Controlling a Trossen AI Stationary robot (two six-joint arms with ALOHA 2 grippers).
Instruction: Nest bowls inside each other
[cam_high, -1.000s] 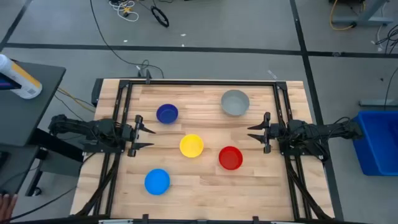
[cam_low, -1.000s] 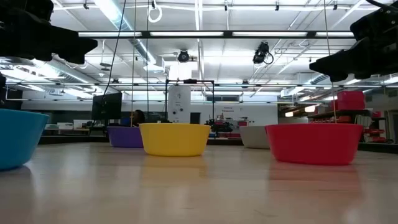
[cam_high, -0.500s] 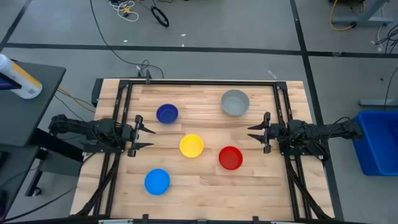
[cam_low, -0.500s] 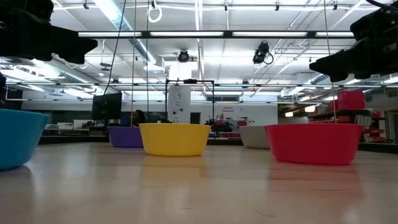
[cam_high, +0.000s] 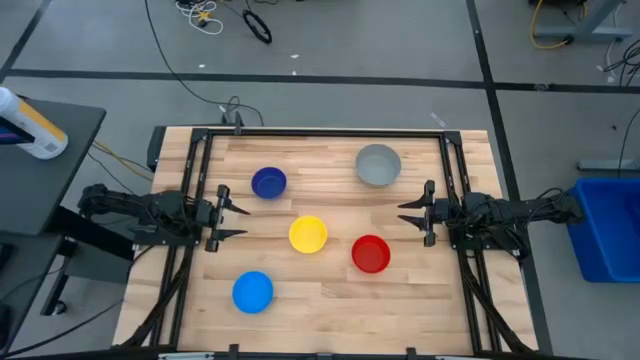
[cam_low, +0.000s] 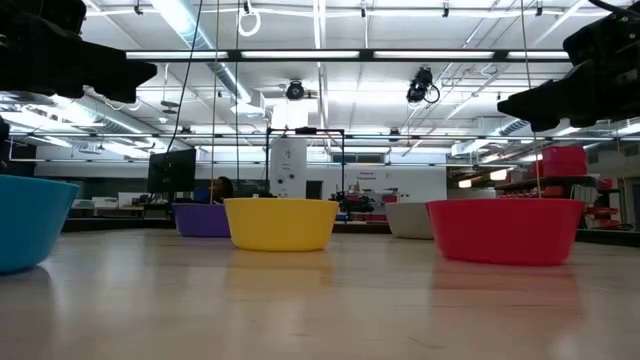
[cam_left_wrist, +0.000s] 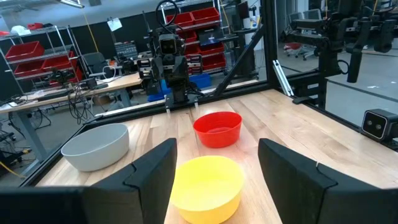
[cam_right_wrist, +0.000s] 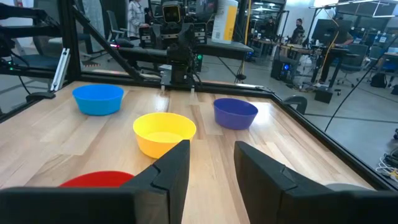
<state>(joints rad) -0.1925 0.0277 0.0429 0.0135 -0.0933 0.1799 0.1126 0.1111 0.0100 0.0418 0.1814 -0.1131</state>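
Five bowls stand apart on their bases on the wooden table: grey (cam_high: 378, 165) at the far right, dark blue (cam_high: 268, 183) at the far left, yellow (cam_high: 308, 235) in the middle, red (cam_high: 371, 254) right of it, light blue (cam_high: 252, 292) near the front left. My left gripper (cam_high: 236, 220) waits open at the table's left edge, pointing level toward the yellow bowl (cam_left_wrist: 207, 180). My right gripper (cam_high: 405, 214) waits open at the right edge, above the table, with the red bowl (cam_right_wrist: 99, 180) just in front of it. Neither touches a bowl.
A black frame (cam_high: 320, 132) runs round the table's edges. A blue bin (cam_high: 608, 228) stands on the floor off the right side. Bare wood lies between the bowls and along the near edge. People show in the room behind, in the right wrist view.
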